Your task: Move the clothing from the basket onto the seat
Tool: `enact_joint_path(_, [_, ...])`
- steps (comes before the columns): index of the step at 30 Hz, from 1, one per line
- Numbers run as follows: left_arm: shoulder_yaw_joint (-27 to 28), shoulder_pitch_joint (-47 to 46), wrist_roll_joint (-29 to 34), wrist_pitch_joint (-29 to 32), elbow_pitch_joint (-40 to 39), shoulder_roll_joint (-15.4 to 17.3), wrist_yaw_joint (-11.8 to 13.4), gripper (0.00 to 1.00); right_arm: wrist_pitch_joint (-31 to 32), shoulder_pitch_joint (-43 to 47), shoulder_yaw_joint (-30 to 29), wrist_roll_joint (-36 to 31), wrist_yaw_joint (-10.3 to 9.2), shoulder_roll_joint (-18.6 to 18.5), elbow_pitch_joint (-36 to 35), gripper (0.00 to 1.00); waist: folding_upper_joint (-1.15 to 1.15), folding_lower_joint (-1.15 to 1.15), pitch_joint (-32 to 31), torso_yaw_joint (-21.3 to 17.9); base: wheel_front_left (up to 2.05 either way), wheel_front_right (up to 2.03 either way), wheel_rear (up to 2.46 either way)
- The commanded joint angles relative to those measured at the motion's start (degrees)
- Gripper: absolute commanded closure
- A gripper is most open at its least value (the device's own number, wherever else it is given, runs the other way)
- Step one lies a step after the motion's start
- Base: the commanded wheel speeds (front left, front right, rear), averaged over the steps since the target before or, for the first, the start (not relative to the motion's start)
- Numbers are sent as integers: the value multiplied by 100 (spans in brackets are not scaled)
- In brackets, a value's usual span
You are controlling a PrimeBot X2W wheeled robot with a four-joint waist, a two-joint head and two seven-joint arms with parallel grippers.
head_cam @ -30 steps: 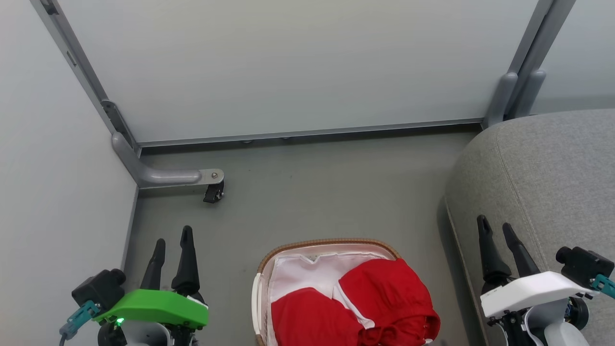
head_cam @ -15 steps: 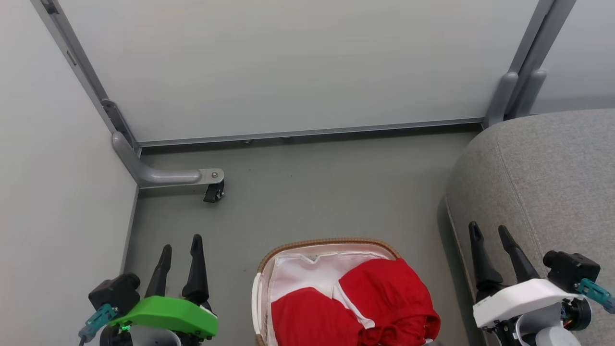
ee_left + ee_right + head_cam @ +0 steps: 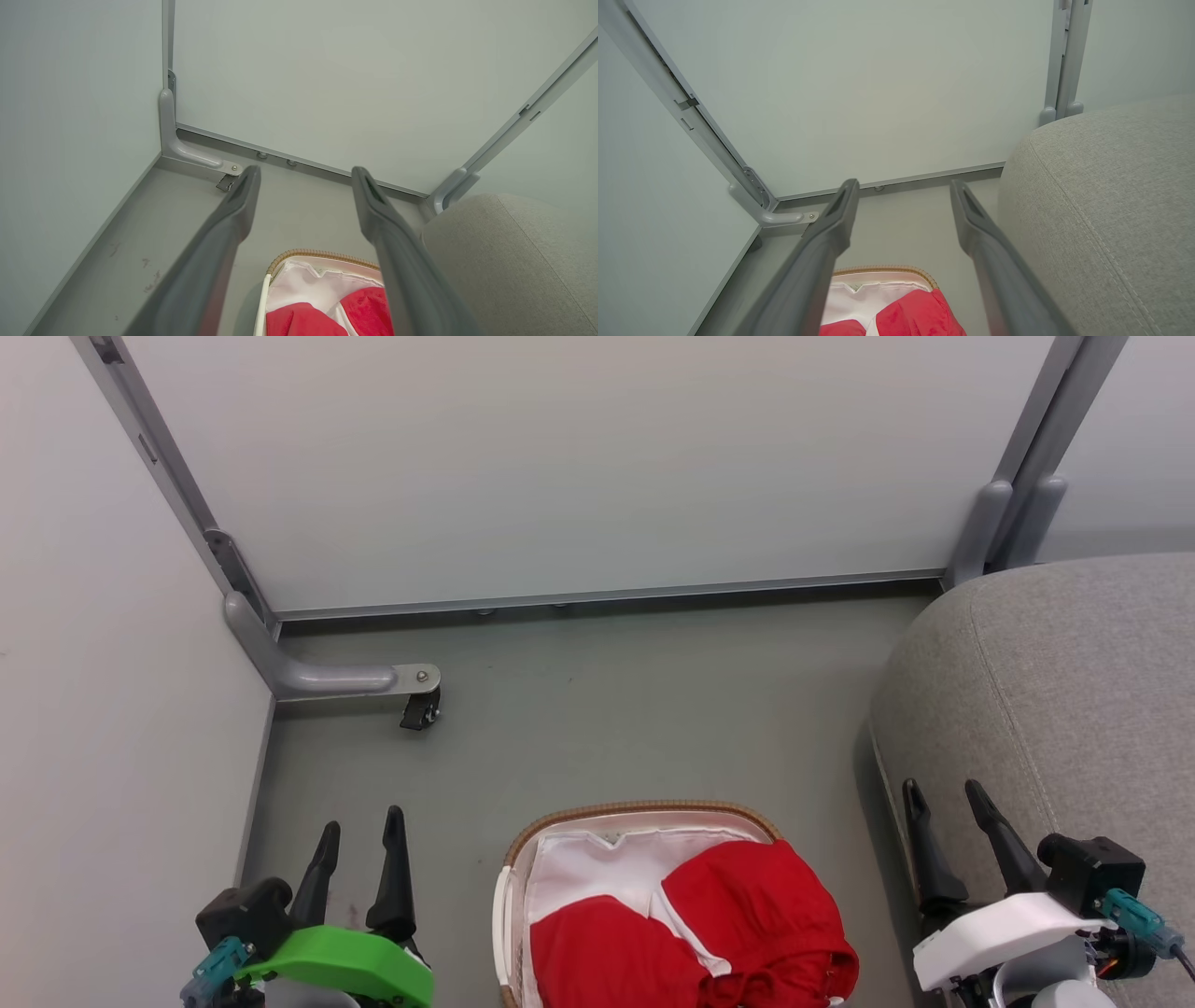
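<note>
Head view: the left claw point(image 3: 362, 821) and right claw point(image 3: 942, 789) both stand spread and empty. Between them the crumpled red clothing point(image 3: 738, 924), with white panels and thin white trim, lies in the basket point(image 3: 644, 807) over its white liner point(image 3: 597, 863). The grey seat point(image 3: 1055, 681) lies behind the right claw.

Left wrist view: red fabric shows low between the spread fingers point(image 3: 233, 219). The seat is off to their right.

Right wrist view: the clothing sits low between the fingers, with the seat beside the right one.
</note>
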Motion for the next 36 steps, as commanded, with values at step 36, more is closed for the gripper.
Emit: enact_joint_path(36, [-174,78,1202,-406,228,52,-17,0,-415,162,99,-1544,0,-52,-197,0,0,0,42,83,0,0,0])
